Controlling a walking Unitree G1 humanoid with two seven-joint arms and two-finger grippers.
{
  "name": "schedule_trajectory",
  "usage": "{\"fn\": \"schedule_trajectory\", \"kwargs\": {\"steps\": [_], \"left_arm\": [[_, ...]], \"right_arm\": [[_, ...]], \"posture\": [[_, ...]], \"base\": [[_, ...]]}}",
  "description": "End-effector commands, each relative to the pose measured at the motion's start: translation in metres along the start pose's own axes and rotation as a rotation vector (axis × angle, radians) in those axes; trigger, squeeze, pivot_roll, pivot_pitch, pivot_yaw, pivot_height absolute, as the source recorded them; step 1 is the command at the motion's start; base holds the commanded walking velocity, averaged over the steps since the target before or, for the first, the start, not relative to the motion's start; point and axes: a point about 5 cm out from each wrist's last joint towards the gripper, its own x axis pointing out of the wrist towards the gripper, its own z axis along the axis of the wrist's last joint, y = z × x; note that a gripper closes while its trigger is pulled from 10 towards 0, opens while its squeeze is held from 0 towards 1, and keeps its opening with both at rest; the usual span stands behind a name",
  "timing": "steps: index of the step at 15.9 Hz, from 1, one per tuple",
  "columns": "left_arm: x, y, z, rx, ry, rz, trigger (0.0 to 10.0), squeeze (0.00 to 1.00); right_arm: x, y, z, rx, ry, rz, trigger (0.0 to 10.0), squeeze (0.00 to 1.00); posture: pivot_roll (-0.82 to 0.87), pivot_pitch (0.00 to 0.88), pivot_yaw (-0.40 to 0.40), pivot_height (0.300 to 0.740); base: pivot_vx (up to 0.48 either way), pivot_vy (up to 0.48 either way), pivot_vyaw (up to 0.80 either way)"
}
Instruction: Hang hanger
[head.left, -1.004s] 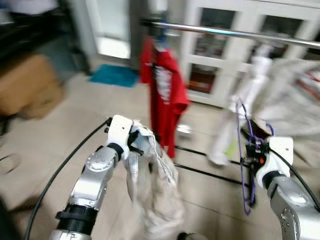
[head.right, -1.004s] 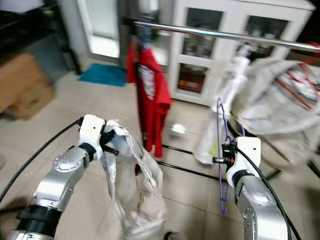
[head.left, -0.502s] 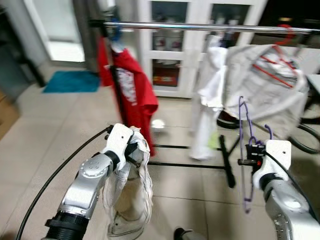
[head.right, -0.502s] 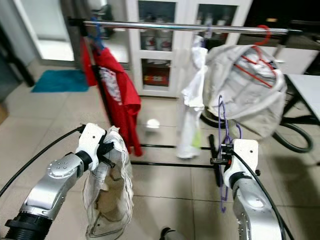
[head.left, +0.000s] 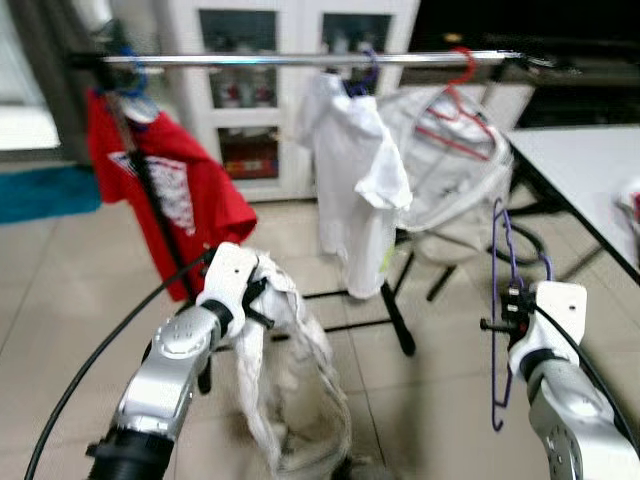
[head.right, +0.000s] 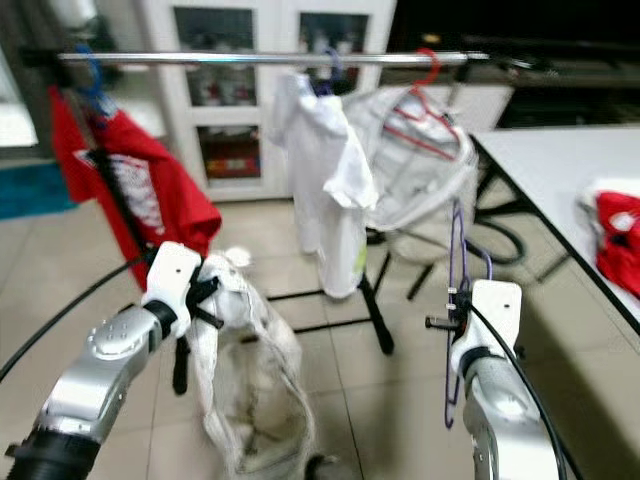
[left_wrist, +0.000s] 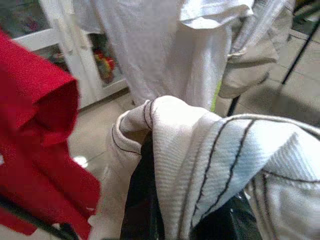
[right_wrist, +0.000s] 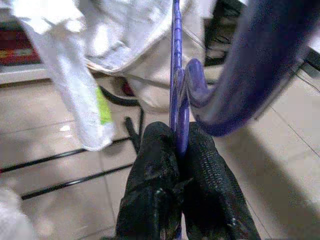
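A purple hanger (head.left: 497, 300) hangs upright in my right gripper (head.left: 505, 312), which is shut on it at lower right; the wrist view shows both black fingers (right_wrist: 150, 185) pinching the purple hanger (right_wrist: 178, 100). My left gripper (head.left: 262, 297) at lower left is shut on a pale cream garment with dark stitching (head.left: 290, 390) that droops toward the floor; it drapes over the gripper's fingers (left_wrist: 142, 200). Ahead runs a metal clothes rail (head.left: 300, 61) carrying a red T-shirt (head.left: 165, 195), a white shirt (head.left: 350, 170) and a cream garment on a red hanger (head.left: 455, 90).
The rail's black stand legs (head.left: 395, 320) cross the tiled floor ahead. A white table (head.left: 585, 170) stands at right with a red item (head.right: 615, 235) on it. White cabinets (head.left: 300, 90) line the back wall. A teal mat (head.left: 40, 190) lies at left.
The whole view has swung to the right, bringing the table and the rail's right end into sight. Both grippers keep their hold; the cream garment swings below the left one.
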Motion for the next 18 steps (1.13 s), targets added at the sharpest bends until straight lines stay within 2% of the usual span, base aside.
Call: {"fn": "schedule_trajectory", "kwargs": {"steps": [1,3,8,18], "left_arm": [[0.005,-0.001,0.02,0.015,-0.078,-0.012,10.0,0.0],[0.008,-0.001,0.023,-0.019,-0.092,-0.024,10.0,0.0],[0.009,-0.005,0.02,-0.035,-0.085,-0.037,10.0,0.0],[0.011,0.006,0.022,-0.047,-0.129,0.097,10.0,0.0]], "right_arm": [[-0.001,-0.008,-0.001,-0.001,0.004,-0.042,10.0,0.0],[-0.005,-0.011,0.001,0.0,-0.009,-0.068,10.0,0.0],[-0.013,-0.017,-0.002,-0.022,-0.006,-0.093,10.0,0.0],[0.006,-0.006,0.013,-0.1,-0.035,-0.034,10.0,0.0]], "posture": [[-0.09,0.0,-0.013,0.74],[-0.13,0.0,0.025,0.74],[-0.15,0.0,0.042,0.74],[-0.12,0.0,-0.023,0.74]], "base": [[0.0,0.0,-0.79],[0.0,0.0,-0.79],[0.0,0.0,-0.79],[0.0,0.0,-0.79]]}}
